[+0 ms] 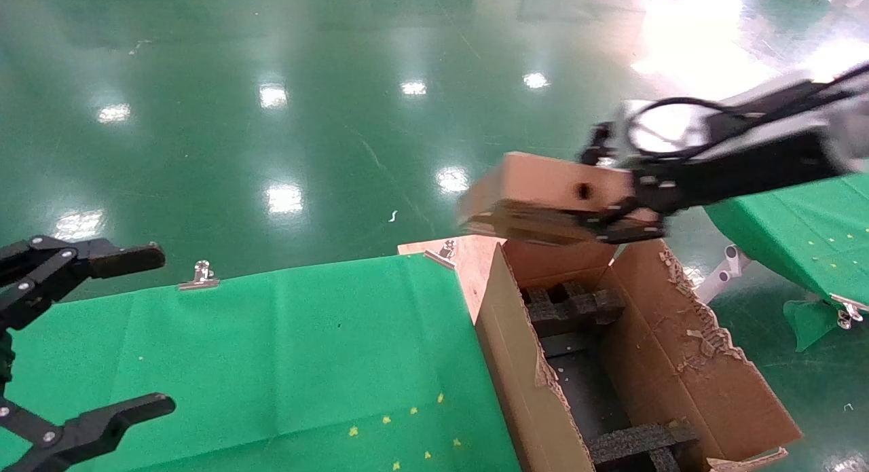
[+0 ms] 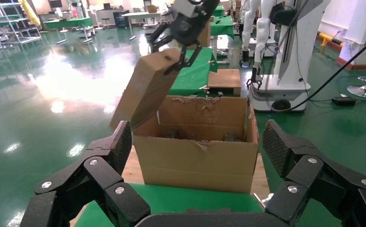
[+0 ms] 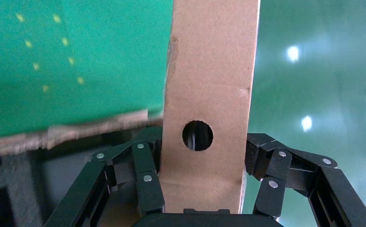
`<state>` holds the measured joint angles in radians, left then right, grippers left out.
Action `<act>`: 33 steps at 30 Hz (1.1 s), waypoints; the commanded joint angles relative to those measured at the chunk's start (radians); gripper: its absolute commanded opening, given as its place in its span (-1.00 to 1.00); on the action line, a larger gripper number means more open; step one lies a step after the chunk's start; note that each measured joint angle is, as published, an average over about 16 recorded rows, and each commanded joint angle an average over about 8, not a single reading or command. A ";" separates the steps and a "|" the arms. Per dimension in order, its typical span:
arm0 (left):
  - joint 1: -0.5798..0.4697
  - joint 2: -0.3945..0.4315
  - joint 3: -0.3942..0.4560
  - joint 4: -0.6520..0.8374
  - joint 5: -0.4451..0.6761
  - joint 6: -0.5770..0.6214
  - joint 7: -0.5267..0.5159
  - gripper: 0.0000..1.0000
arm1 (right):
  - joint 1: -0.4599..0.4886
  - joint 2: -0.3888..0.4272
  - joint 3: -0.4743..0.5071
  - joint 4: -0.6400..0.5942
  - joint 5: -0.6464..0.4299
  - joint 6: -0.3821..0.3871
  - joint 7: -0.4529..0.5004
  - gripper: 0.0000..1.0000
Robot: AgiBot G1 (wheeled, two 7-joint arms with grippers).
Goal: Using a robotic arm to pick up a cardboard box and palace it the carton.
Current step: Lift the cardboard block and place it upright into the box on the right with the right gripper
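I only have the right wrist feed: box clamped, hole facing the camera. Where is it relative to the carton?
Observer: On head view the cardboard box hangs in the air above the far end of the carton, not inside it.
Operator: Level or tilted?
Observer: Tilted. The left wrist view shows the box slanting, its lower end just above the carton's far corner, with the right gripper clamped on the upper end.
Operator: What's inside the carton?
Observer: Black foam inserts at the far end and another at the near end; dark bare floor between them.
Operator: Left arm?
Observer: The left gripper is open over the green cloth, well clear of the carton.
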<state>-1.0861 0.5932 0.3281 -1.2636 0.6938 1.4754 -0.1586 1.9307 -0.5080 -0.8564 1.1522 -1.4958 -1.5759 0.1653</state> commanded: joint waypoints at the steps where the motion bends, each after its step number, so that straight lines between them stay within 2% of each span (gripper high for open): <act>1: 0.000 0.000 0.000 0.000 0.000 0.000 0.000 1.00 | 0.010 0.044 -0.008 -0.002 0.000 -0.001 0.009 -1.00; 9: 0.000 0.000 0.000 0.000 0.000 0.000 0.000 1.00 | -0.027 0.213 -0.044 0.029 0.015 0.017 0.074 -1.00; 15: 0.000 0.000 0.000 0.000 0.000 0.000 0.000 1.00 | -0.068 0.297 -0.059 0.046 0.044 0.037 0.118 -1.00; 26: 0.000 0.000 0.000 0.000 0.000 0.000 0.000 1.00 | -0.088 0.306 -0.066 0.034 0.065 0.060 0.155 -1.00; 29: 0.000 0.000 0.000 0.000 0.000 0.000 0.000 1.00 | -0.113 0.316 -0.076 0.023 0.077 0.097 0.217 -1.00; 33: 0.000 0.000 0.000 0.000 0.000 0.000 0.000 1.00 | -0.164 0.341 -0.097 0.027 0.090 0.181 0.347 -1.00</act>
<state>-1.0860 0.5929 0.3283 -1.2631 0.6934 1.4750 -0.1583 1.7609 -0.1596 -0.9569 1.1853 -1.3930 -1.3859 0.5317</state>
